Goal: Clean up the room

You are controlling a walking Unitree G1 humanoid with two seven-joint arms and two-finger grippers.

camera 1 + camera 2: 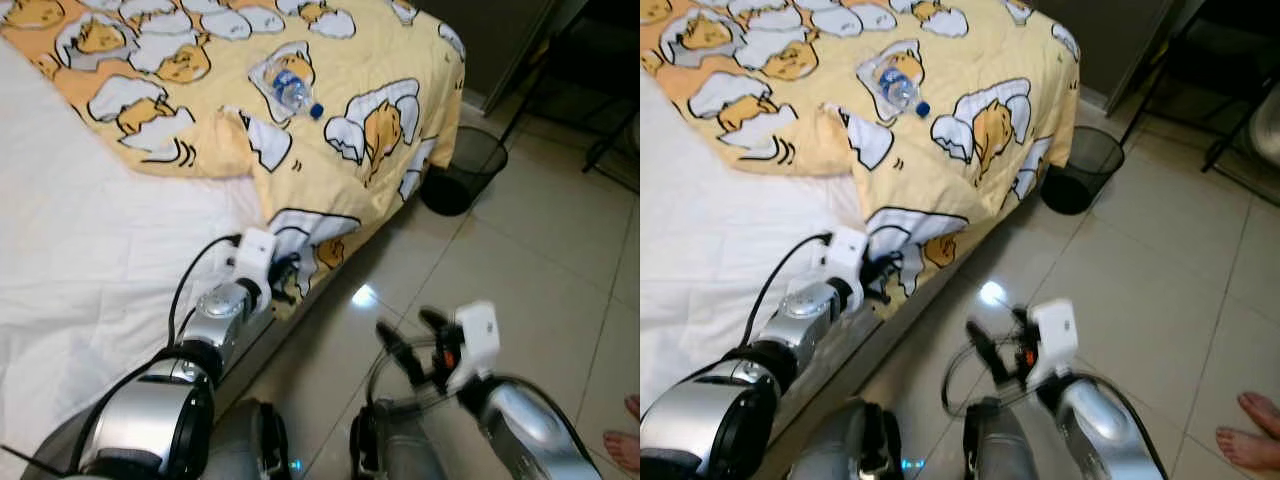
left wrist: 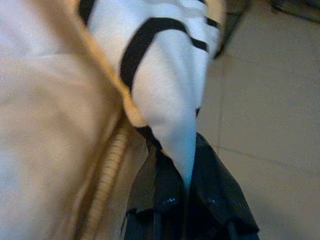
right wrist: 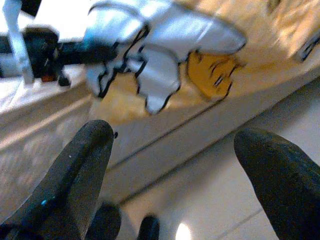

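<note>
Indoors, the left end effector (image 1: 285, 275) pinches the hanging edge of a yellow cartoon-print blanket (image 1: 300, 120) at the side of the bed (image 1: 90, 250), its fingers apparently closed on the fabric, though the wrist view is blurred. Over the tiled floor (image 1: 520, 260), the right end effector (image 1: 405, 345) hangs spread wide, holding nothing. A plastic bottle (image 1: 285, 88) lies on the blanket; a black wastebasket (image 1: 462, 170) stands beside the bed.

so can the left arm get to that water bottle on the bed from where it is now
Probably not yet. The left gripper is low at the bed's edge, its jaws shut on the yellow blanket, and the water bottle lies well up the bed. It would likely need to let go and lean in.
</note>
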